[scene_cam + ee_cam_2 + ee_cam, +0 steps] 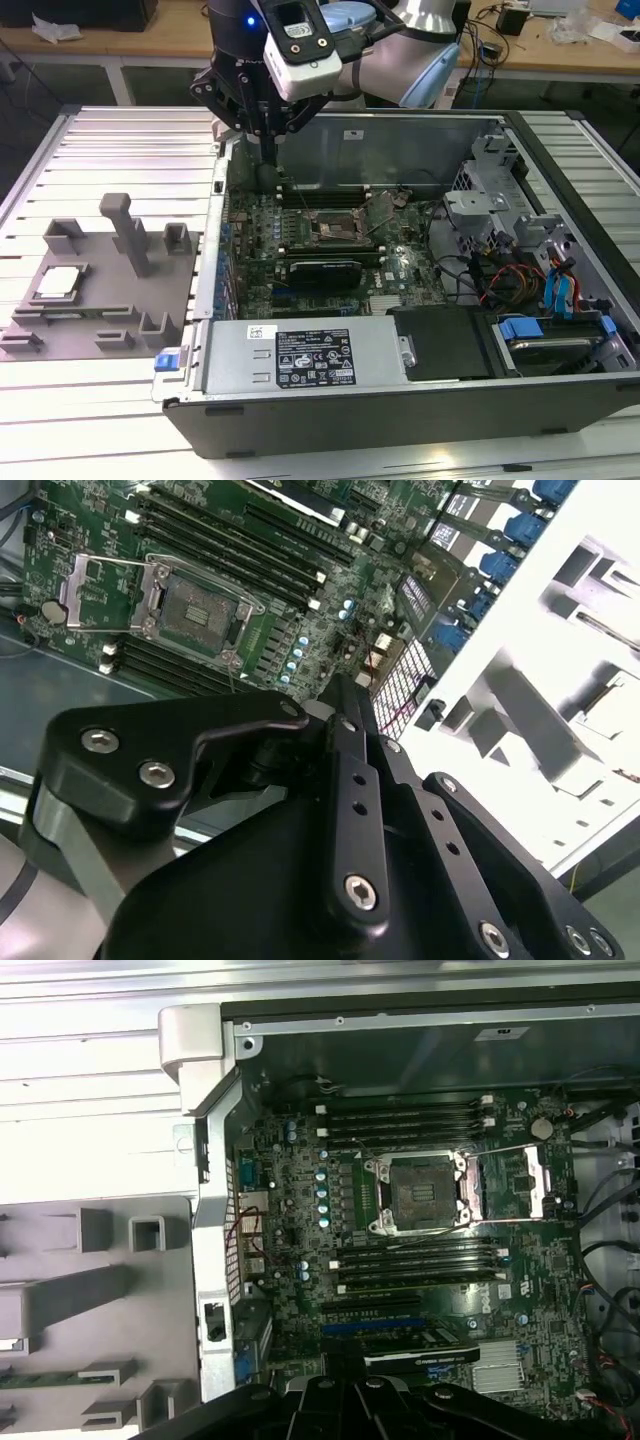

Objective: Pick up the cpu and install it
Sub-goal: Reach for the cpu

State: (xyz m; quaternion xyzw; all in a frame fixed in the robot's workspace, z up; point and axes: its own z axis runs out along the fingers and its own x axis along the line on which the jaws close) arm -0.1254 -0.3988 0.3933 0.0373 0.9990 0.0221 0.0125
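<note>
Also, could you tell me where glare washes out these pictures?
Second wrist view: the grey tray is bleached nearly white. First wrist view: the ribbed table glares pale. Exterior view: the table slats glare white, the chip is washed out.

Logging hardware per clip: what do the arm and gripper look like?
The arm has silver-grey segments with pale blue joint caps. A white box with dark round ports sits at its wrist. The gripper is matte black, with linkage bars and silver screw heads.
</note>
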